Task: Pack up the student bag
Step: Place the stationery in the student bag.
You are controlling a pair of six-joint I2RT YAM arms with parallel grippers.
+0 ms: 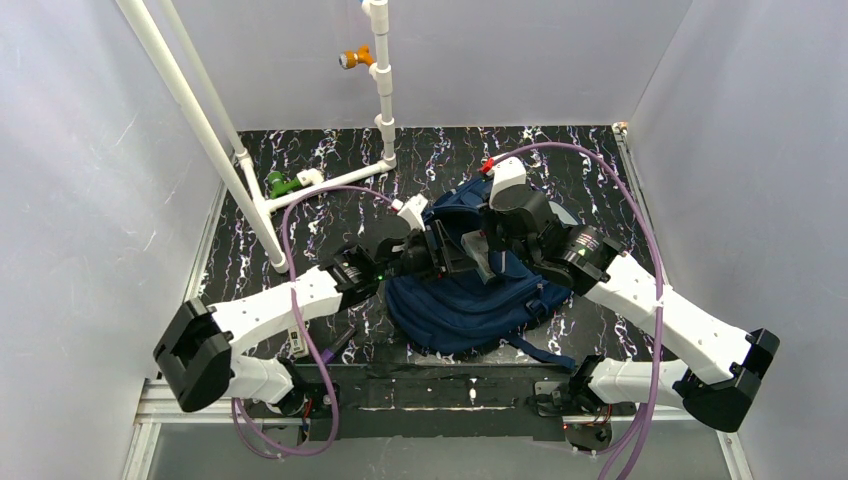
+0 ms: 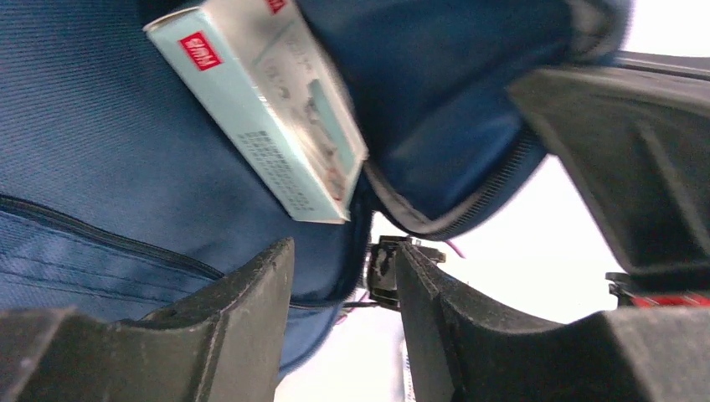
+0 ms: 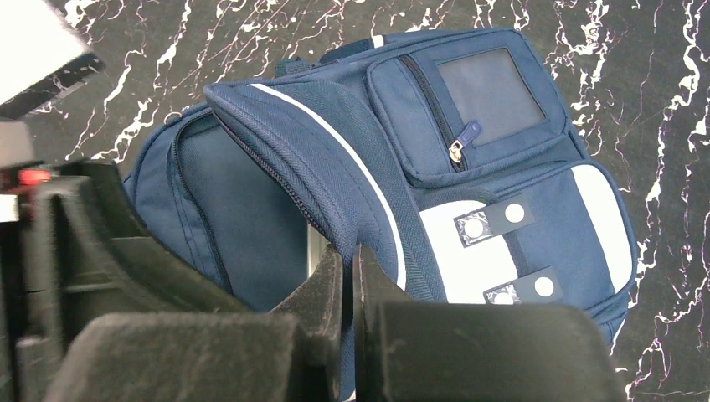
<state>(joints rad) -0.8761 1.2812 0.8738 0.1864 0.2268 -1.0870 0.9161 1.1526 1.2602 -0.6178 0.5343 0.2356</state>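
The navy blue student bag [image 1: 470, 310] lies in the middle of the table, front pocket with white patches up [image 3: 502, 167]. My right gripper [image 3: 347, 255] is shut on the zip rim of the bag's main opening and holds the flap raised; it sits over the bag's top [image 1: 492, 250]. My left gripper [image 2: 343, 251] is open at the bag's left side [image 1: 440, 258], with the bag's fabric edge [image 2: 100, 167] running between its fingers. A pale blue box [image 2: 259, 109] with a red label lies against the bag fabric just past the left fingertips.
A white pipe frame [image 1: 300, 185] with a green fitting [image 1: 278, 185] and an orange fitting [image 1: 355, 58] stands at the back left. White walls enclose the black marbled table [image 1: 300, 240]. A small pale object [image 1: 298, 342] lies at the near left edge.
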